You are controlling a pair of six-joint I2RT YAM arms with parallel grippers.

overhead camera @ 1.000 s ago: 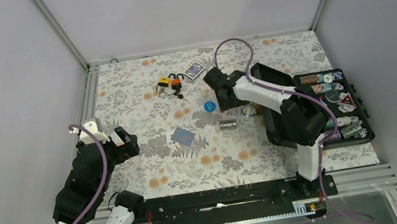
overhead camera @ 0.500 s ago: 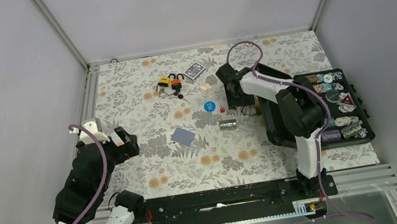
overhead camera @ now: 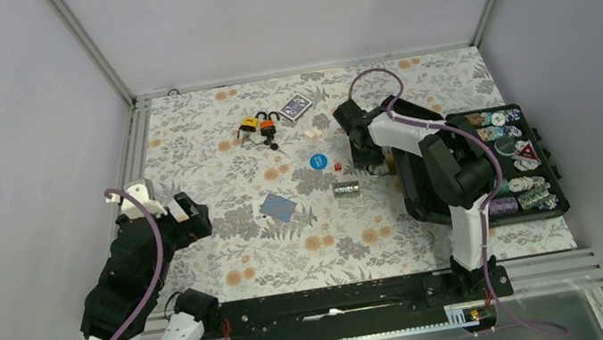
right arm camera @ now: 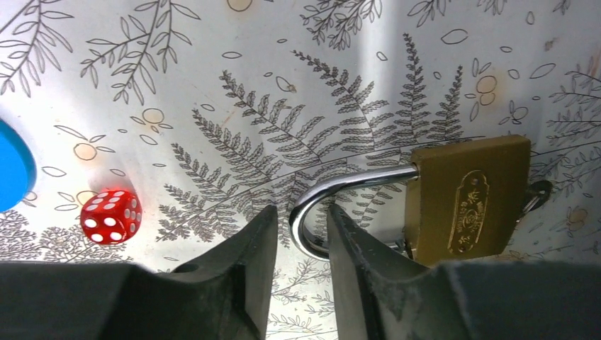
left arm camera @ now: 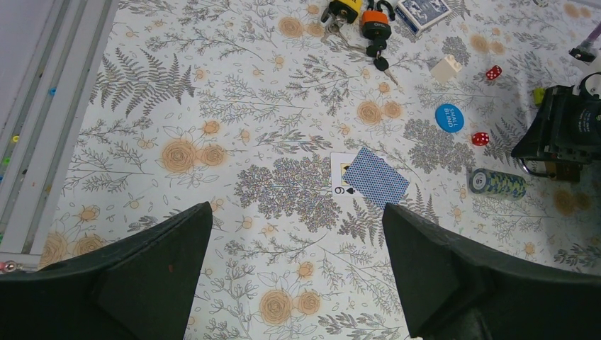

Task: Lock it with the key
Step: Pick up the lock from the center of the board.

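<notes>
Right gripper (right arm camera: pixel 298 234) has turned only slightly, nearly clenched beside brass padlock (right arm camera: pixel 468 198) shackle (grasp not confirmed); locking pending.

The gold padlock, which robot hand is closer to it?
Right. The right hand is at the gold padlock, fingers astride its shackle. The left hand is far off, across the table.

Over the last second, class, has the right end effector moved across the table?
Yes. In the top view the right end effector has shifted rightward, away from the blue disc and nearer the open black case.
</notes>
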